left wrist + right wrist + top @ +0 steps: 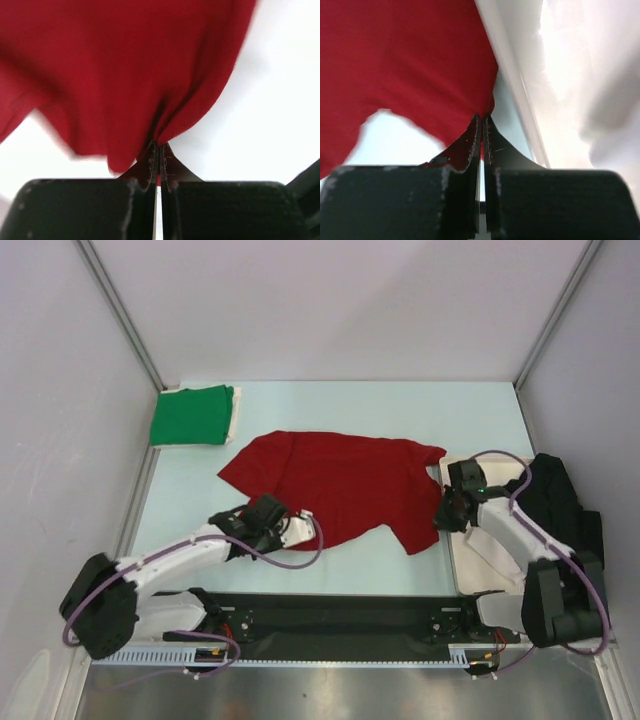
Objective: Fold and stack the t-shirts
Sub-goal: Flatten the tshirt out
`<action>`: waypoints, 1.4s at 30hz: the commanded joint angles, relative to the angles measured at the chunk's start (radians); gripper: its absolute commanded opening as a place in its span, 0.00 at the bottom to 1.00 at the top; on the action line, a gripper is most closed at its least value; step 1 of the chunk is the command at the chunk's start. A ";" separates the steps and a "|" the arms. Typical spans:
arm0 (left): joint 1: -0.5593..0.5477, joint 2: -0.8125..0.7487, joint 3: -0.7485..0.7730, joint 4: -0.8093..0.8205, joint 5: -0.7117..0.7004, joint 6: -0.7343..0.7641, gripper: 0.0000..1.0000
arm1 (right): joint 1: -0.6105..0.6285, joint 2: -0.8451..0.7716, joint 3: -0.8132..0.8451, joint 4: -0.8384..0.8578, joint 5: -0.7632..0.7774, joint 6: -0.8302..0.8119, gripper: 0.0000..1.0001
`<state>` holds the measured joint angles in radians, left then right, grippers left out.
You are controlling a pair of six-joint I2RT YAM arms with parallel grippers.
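Observation:
A deep red t-shirt (345, 485) lies spread and rumpled across the middle of the pale table. My left gripper (283, 525) is at its near left hem, and the left wrist view shows those jaws shut on a pinch of red cloth (159, 131). At the shirt's right edge my right gripper (447, 512) is shut on the red cloth (481, 111) too. A bright green t-shirt (191, 415) lies folded at the far left corner of the table.
A cream rectangular board (487, 555) lies along the right side under the right arm. A black garment (560, 495) is heaped on its far right part. Walls close the table at left, right and back.

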<state>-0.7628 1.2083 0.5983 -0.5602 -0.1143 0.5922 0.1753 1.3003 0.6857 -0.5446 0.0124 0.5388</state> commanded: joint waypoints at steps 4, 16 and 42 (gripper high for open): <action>0.157 -0.312 0.319 -0.199 -0.186 -0.006 0.00 | -0.008 -0.356 0.335 -0.230 0.126 -0.042 0.00; 0.168 -0.412 1.003 -0.475 -0.357 0.055 0.00 | -0.005 -0.452 1.119 -0.446 0.095 -0.134 0.00; 0.451 0.015 1.193 -0.050 -0.228 0.264 0.01 | -0.043 0.233 1.621 -0.207 -0.066 -0.154 0.00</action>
<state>-0.4183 1.1164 1.7035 -0.7269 -0.3916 0.8501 0.1585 1.4384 2.1902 -0.8772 -0.0624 0.3988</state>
